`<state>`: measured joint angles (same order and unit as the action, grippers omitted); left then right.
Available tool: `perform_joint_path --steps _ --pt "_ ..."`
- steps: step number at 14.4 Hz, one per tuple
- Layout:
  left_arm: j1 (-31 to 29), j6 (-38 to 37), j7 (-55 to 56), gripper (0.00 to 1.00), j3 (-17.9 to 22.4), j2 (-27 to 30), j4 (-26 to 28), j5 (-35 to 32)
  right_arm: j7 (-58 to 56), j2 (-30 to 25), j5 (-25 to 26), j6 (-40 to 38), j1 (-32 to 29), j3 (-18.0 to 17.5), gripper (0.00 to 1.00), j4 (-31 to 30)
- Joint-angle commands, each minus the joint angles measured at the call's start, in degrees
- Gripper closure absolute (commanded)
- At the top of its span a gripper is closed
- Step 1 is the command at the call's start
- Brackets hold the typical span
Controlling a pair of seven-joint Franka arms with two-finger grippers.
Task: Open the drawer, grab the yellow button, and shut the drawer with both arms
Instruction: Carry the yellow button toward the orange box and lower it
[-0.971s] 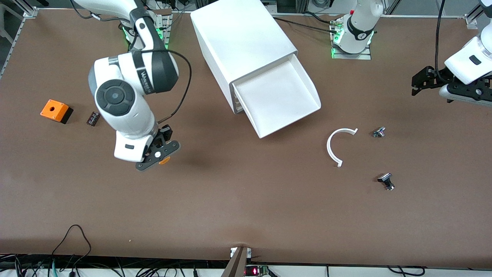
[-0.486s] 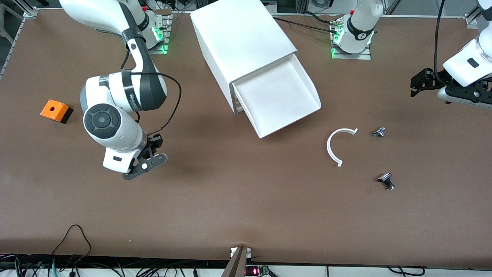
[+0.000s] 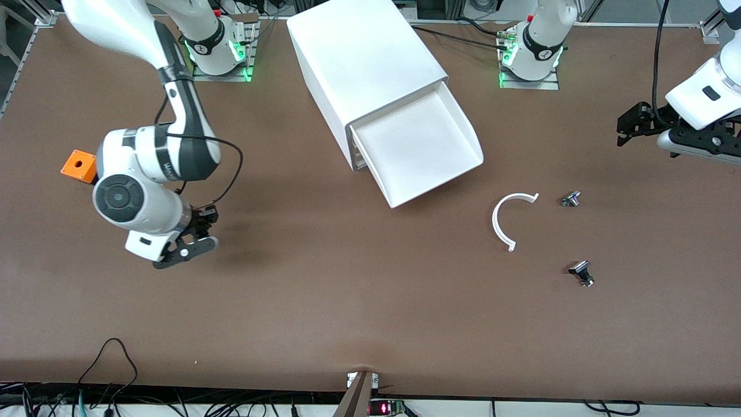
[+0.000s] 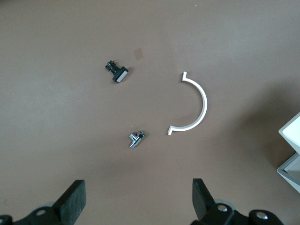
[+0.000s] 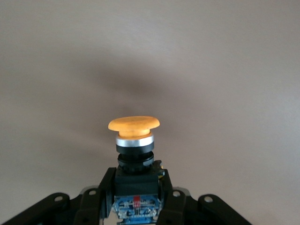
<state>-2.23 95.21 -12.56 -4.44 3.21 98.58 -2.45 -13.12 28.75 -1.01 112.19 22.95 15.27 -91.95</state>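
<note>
Table [image 3: 347,301]: right gripper [image 5: 136,206] (clamped) holds button [image 5: 134,125].

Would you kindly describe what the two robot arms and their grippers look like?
Both arms are glossy white with rounded shells. The right arm has dark grey-black joint bands, a round dark cap at one joint, lettering on a band and a thin black cable looping beside it. The left arm also trails a black cable. The right gripper and the left gripper are black, with flat angular fingers.
</note>
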Motion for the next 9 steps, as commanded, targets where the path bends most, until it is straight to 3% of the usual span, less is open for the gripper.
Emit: perform_joint_path --steps 1,5,9 --pt "0.21 -1.70 -0.01 0.00 -0.04 -0.93 -2.08 -0.98 0.46 -6.41 -0.66 8.37 -2.81 -1.29 0.71 -12.26" --pt "0.12 -1.70 -0.10 0.00 -0.04 -1.01 -2.08 -0.98 0.03 -10.20 -0.75 21.46 -4.14 -1.38 0.71 -26.06" --pt "0.04 -1.70 -0.10 0.00 -0.04 -1.01 -2.08 -0.98 -1.37 -10.12 -0.66 30.10 -7.91 -1.38 0.70 -34.08"
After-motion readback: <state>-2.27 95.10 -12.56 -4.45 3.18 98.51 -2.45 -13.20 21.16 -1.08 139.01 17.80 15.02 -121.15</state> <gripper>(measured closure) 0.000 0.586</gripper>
